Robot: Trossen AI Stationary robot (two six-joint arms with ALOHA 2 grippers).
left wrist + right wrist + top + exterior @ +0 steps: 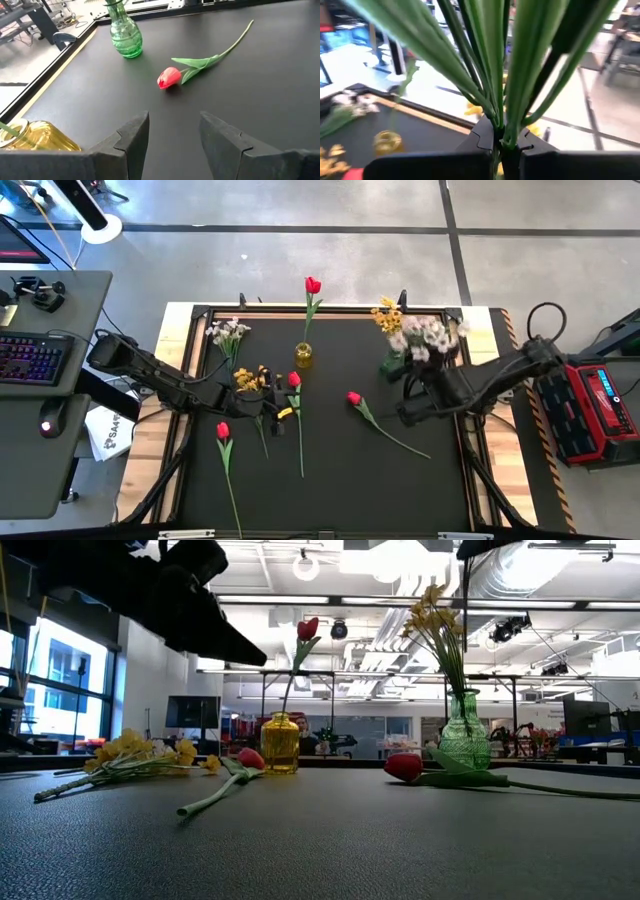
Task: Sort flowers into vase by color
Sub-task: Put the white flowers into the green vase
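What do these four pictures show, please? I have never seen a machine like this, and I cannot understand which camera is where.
It is a robot with two dark arms at a black table. One picture looks straight down, one looks level across the table, and two come from cameras on the wrists. The left gripper is open and empty, low above the table. The right gripper is shut on a bunch of green stems. A yellow vase holds one red tulip; a green vase holds yellow flowers. More tulips and some white flowers lie flat.

Grey floor (300, 250), desk (55, 360), bright ceiling lights (400, 560).
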